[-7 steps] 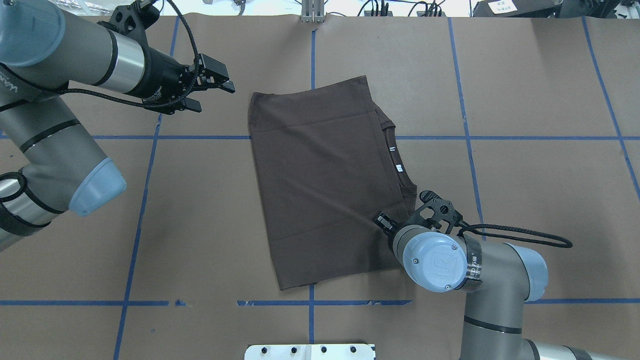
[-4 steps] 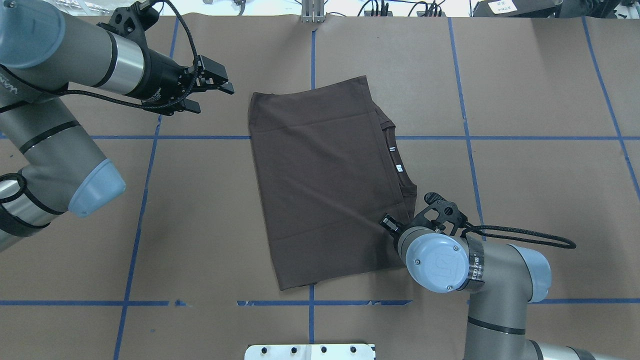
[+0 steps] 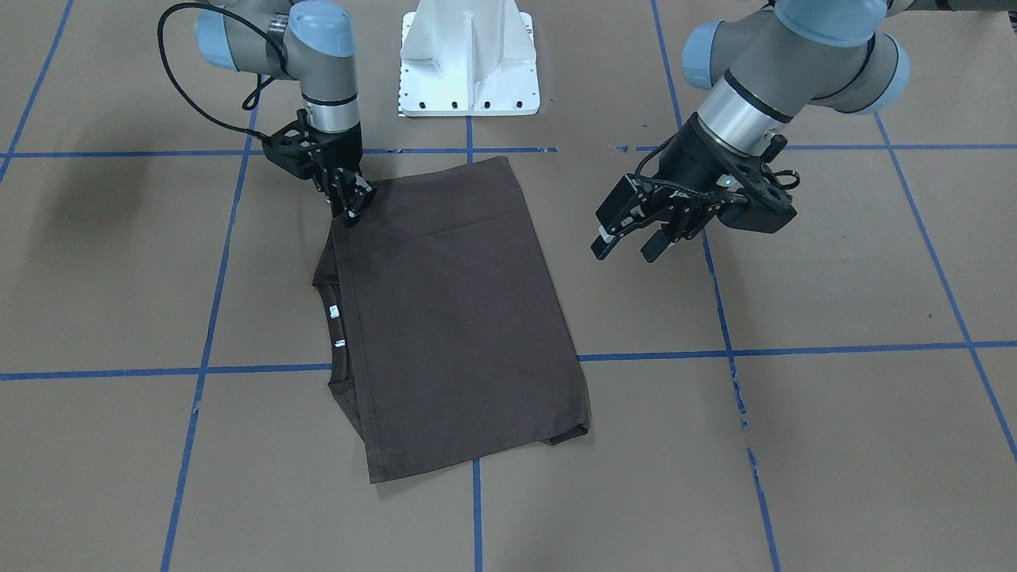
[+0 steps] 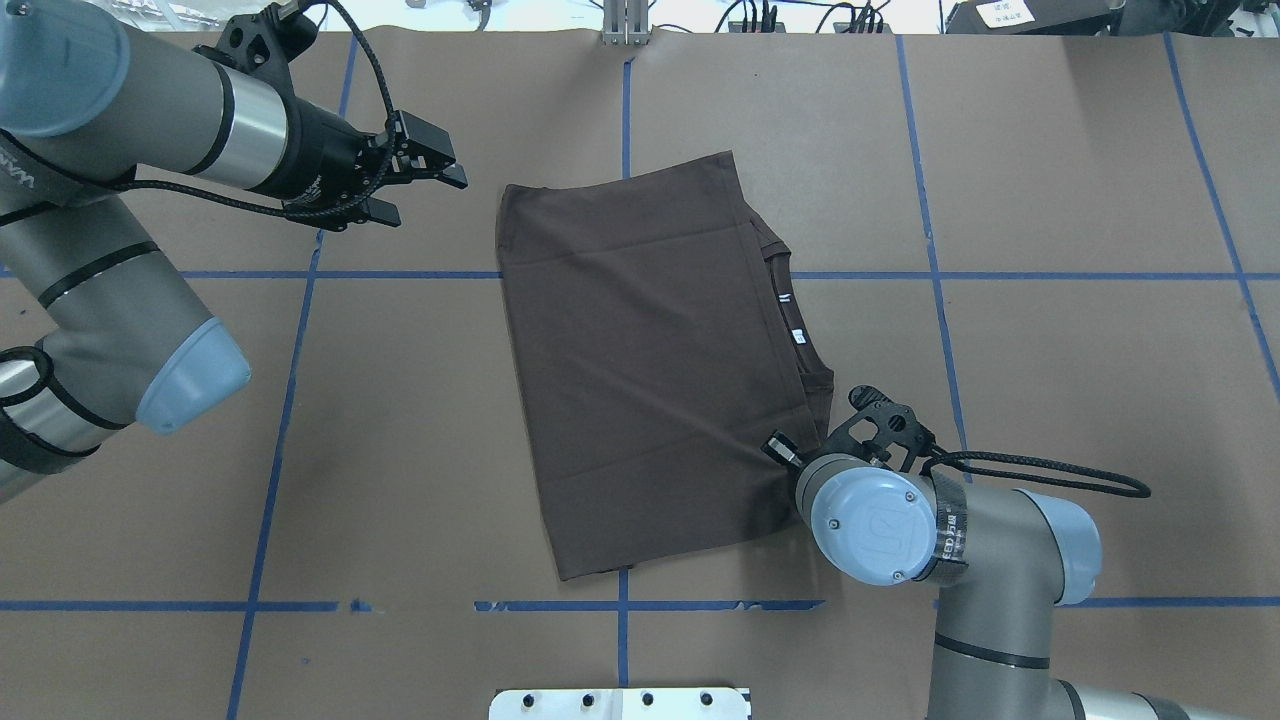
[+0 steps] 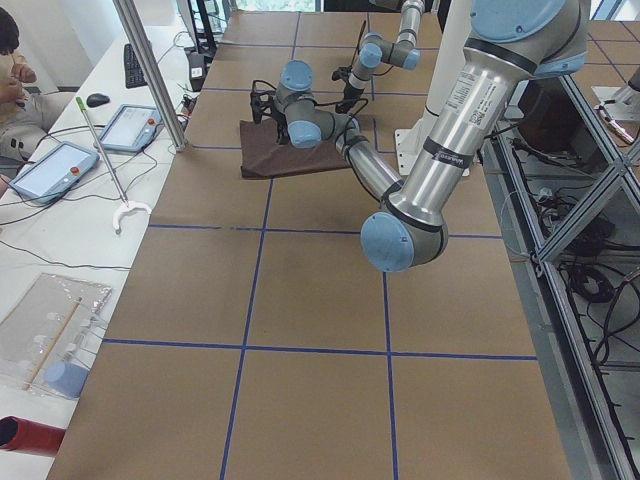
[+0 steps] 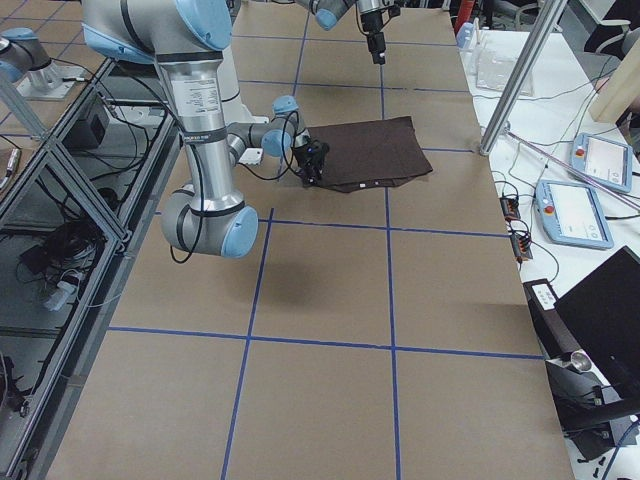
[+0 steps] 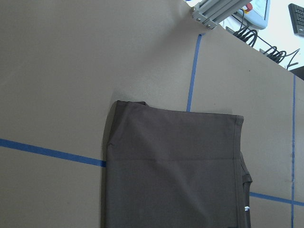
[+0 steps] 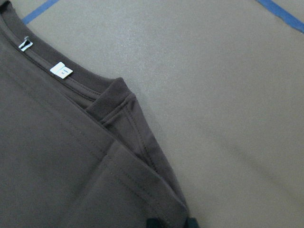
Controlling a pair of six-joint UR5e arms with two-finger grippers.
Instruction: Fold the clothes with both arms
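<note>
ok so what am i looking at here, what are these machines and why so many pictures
Two robot arms work at a paper-covered table marked with blue tape. It is one moment seen from several cameras: one above and behind the robot, one facing it, one at each table end, one on each wrist. A folded brown T-shirt lies in the middle. The right gripper is closing on the shirt's edge near the collar; the left gripper hovers open beside the shirt, holding nothing.
</note>
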